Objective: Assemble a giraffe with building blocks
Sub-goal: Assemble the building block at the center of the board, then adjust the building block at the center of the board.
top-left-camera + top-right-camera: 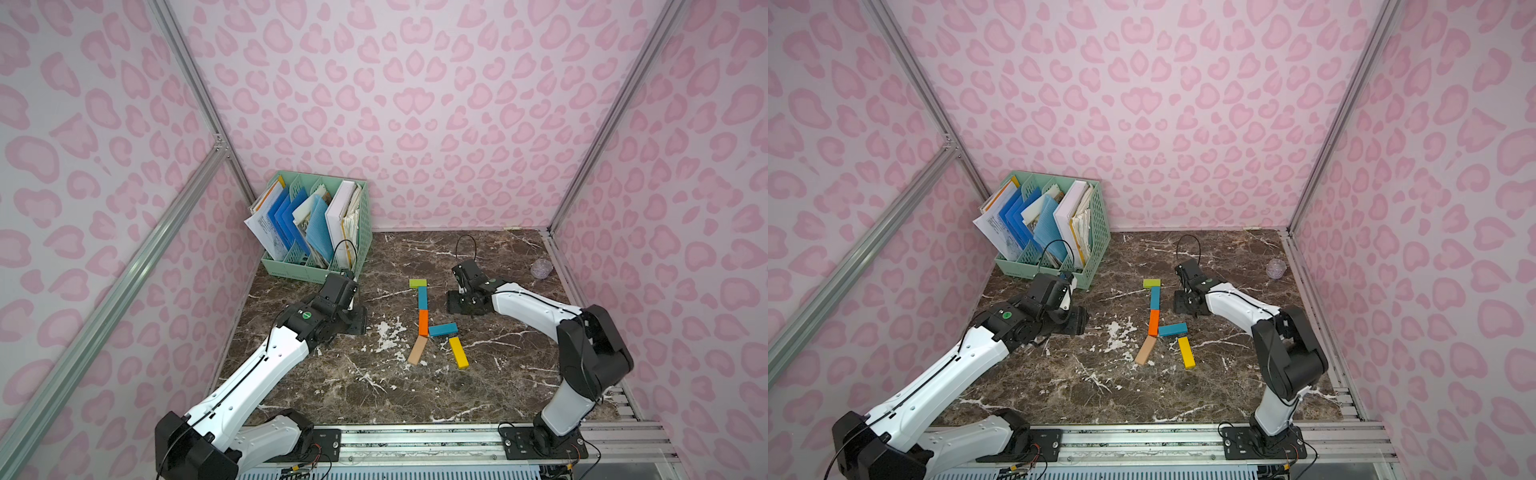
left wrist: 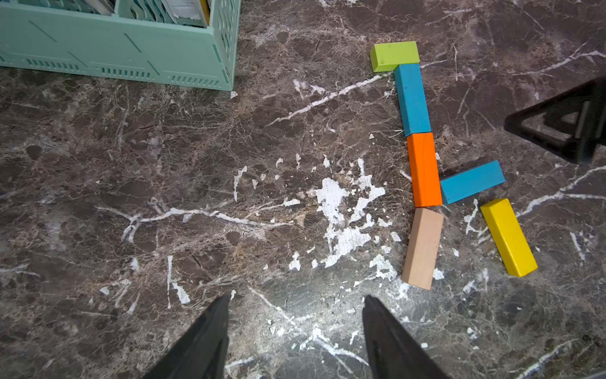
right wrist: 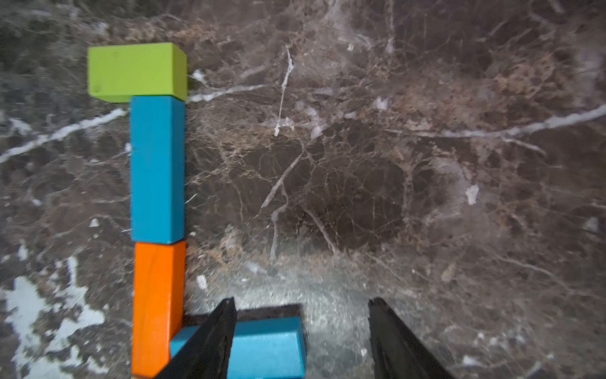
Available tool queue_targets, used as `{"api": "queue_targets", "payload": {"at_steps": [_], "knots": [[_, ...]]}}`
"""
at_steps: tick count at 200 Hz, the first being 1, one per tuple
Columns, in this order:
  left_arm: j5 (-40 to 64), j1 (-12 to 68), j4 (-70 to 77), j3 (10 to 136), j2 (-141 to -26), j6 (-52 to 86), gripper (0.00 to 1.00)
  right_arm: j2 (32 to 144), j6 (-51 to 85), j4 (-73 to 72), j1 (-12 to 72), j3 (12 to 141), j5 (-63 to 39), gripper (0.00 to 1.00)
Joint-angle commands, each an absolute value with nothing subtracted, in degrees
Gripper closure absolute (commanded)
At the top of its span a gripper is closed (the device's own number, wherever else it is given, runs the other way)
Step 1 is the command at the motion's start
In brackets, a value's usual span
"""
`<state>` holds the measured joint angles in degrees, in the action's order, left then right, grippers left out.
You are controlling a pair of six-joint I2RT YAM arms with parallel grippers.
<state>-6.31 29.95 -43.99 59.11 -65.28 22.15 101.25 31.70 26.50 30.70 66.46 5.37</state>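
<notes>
The giraffe lies flat on the marble table (image 1: pixel 332 374). Its lime-green head (image 1: pixel 418 283) tops a teal neck block (image 1: pixel 422 298) and an orange block (image 1: pixel 423 322). A teal body block (image 1: pixel 443 329) touches the orange one, with a tan leg (image 1: pixel 417 350) and a yellow leg (image 1: pixel 458 352) just in front. My right gripper (image 3: pixel 302 300) hangs open just right of the neck. The teal body block (image 3: pixel 269 344) lies beneath its left finger, ungripped. My left gripper (image 2: pixel 296 298) stands open and empty over bare table, left of the figure.
A mint-green file rack (image 1: pixel 316 266) with blue folders and papers stands at the back left, just behind my left wrist. A small clear ball (image 1: pixel 541 268) rests near the right wall. Aluminium rails (image 1: pixel 415 440) run along the front edge.
</notes>
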Motion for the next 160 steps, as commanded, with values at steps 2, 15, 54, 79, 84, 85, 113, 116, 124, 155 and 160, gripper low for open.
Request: {"api": "queue_targets", "payload": {"at_steps": [2, 15, 54, 79, 84, 85, 113, 116, 124, 155, 160], "knots": [[-6.2, 29.9, -44.7, 59.4, -65.0, 21.7, 0.32, 103.9, 31.7, 27.5, 30.6, 67.3, 7.3, 0.34], [-6.2, 29.9, -44.6, 59.2, -64.8, 21.7, 0.32, 104.3, 32.0, 26.4, 30.6, 66.5, 7.1, 0.34], [-5.9, 29.9, -44.3, 59.3, -64.8, 21.8, 0.32, 104.5, 31.8, 25.8, 31.2, 64.6, 6.6, 0.35], [-5.7, 29.9, -44.2, 59.3, -64.9, 21.9, 0.32, 104.0, 31.5, 26.1, 32.7, 63.9, 7.6, 0.36], [-5.7, 29.9, -44.2, 59.3, -64.8, 22.0, 0.32, 103.8, 31.6, 26.1, 33.0, 63.8, 7.8, 0.36], [-5.8, 29.9, -44.1, 59.3, -64.8, 22.0, 0.32, 103.8, 31.6, 26.1, 33.0, 63.7, 7.9, 0.36], [-5.6, 29.9, -44.1, 59.2, -64.6, 22.0, 0.32, 103.5, 32.2, 26.1, 34.0, 63.2, 8.0, 0.36], [-5.6, 29.9, -44.2, 59.1, -64.7, 22.0, 0.32, 103.5, 32.2, 26.2, 34.1, 63.1, 8.0, 0.36], [-5.6, 29.9, -44.2, 59.1, -64.5, 22.0, 0.32, 103.3, 32.5, 26.1, 34.3, 63.1, 8.0, 0.36], [-5.6, 29.9, -44.1, 59.1, -64.4, 22.0, 0.32, 102.7, 33.0, 26.2, 35.1, 62.8, 8.1, 0.36], [-5.6, 29.9, -44.2, 59.0, -64.4, 22.0, 0.32, 102.7, 33.0, 26.3, 35.3, 62.8, 8.1, 0.36]]}}
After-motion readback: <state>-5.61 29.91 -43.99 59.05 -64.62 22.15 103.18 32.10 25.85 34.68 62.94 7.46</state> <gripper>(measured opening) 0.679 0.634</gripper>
